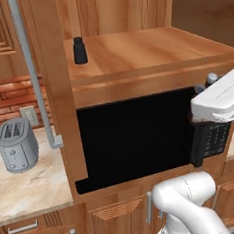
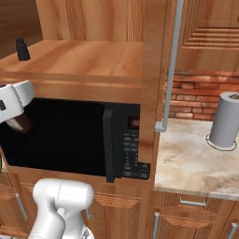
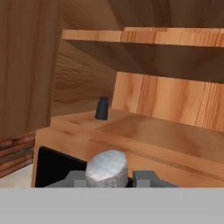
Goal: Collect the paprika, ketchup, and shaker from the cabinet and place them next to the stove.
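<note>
One container stands on the cabinet (image 1: 134, 57) shelf now: the shaker (image 1: 79, 50), upright, about mid-depth at the left side panel. In the hand view the tool (image 3: 107, 177) is closed on a grey-capped thing, which I judge to be the ketchup (image 3: 107, 168); its dark body also shows under the white hand in the right base view. From the tool the shaker lies at about twelve o'clock, well apart and higher, its long axis vertical. The paprika I cannot find. Below the shelf is the black microwave (image 2: 126, 144). The tabletop (image 1: 25, 187) carries a toaster (image 1: 17, 145) on the left and a paper roll (image 2: 225, 120) on the right.
</note>
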